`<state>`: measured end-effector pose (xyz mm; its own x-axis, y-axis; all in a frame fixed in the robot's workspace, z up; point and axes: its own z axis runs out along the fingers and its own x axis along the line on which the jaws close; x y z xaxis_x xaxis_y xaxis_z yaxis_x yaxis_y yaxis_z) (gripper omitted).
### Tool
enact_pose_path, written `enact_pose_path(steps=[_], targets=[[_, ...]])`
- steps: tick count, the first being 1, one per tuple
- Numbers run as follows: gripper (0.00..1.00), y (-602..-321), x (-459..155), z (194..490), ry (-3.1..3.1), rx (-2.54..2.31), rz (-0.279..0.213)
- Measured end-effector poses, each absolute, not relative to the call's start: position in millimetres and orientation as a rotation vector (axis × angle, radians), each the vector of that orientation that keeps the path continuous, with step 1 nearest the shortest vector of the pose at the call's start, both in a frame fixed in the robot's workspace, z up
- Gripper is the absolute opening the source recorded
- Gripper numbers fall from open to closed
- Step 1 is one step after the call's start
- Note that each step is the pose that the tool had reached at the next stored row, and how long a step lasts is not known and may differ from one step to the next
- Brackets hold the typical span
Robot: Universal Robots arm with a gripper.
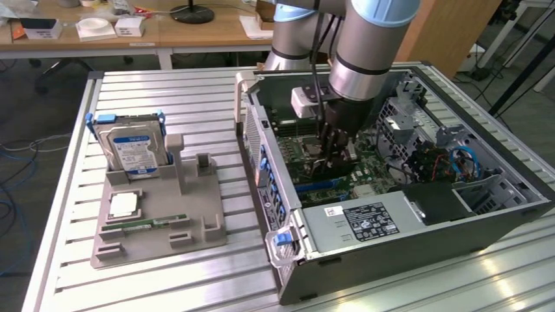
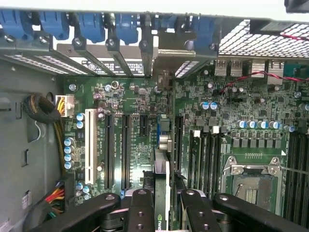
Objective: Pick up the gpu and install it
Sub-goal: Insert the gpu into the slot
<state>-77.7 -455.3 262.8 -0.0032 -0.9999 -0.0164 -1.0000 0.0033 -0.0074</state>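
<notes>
Ribbed aluminium table (image 1: 173, 273) up front, grey parts holder (image 1: 156, 221) at the exterior view's left. Open black PC case (image 1: 407, 214) beside it; inside, black two-finger gripper (image 2: 162, 205) is clamped on the thin dark gpu (image 2: 161, 159), edge-on over the green motherboard (image 2: 130, 125). Wooden desks (image 1: 199, 29) behind.

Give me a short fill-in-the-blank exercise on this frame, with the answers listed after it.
1. The gripper is shut on the ____, held edge-on over the motherboard.
2. The arm reaches down into the open computer ____.
3. On the grey holder, the hard drive stands ____.
4. The green memory stick lies on the grey ____.

Answers: gpu; case; upright; holder
</notes>
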Motion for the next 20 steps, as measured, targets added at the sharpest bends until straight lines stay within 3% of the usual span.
enact_pose_path(steps=[20], targets=[[0.26,-458.1,-82.1,258.5,2.211,-2.207,0.009]])
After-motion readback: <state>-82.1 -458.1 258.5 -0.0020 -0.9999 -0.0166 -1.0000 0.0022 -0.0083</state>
